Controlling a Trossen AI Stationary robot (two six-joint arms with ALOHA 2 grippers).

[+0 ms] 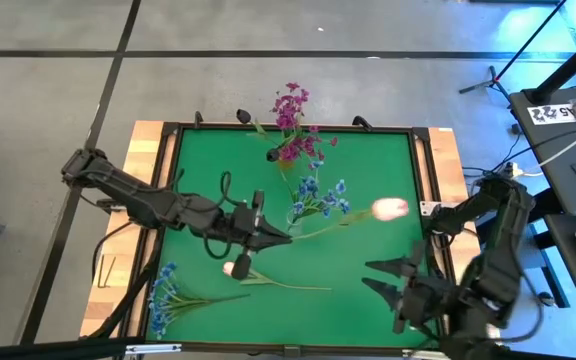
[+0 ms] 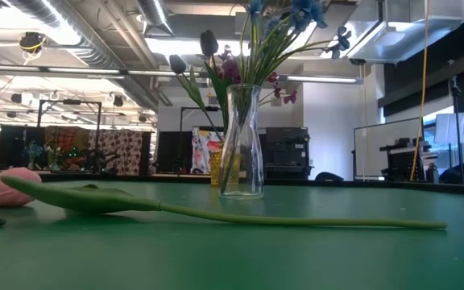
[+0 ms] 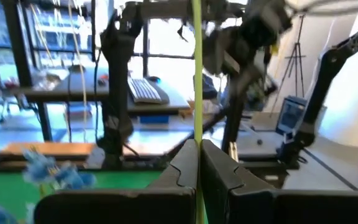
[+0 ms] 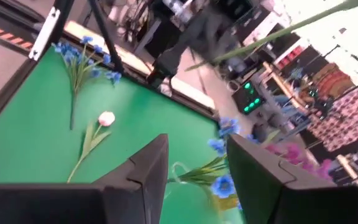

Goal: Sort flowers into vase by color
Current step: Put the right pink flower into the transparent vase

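L gripper [image 1: 286, 238] clamped shut on tulip stem [image 1: 323, 227] at its butt end; stem runs out toward bloom [image 1: 390, 208], right of clear vase [image 1: 296, 212]. R gripper [image 1: 383, 277] half-open, empty. You need stem swung upright over vase; L arm nearer.

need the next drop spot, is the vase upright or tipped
Upright: in the low view the vase stands vertical on the green table.

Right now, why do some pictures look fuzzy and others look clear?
In the left wrist view the room behind is smeared, but the green stem pinched in the left gripper stays fairly sharp. In the right wrist view the background is also blurred past the right gripper. The low view is crisp on the vase, with bright ceiling lights glaring above.
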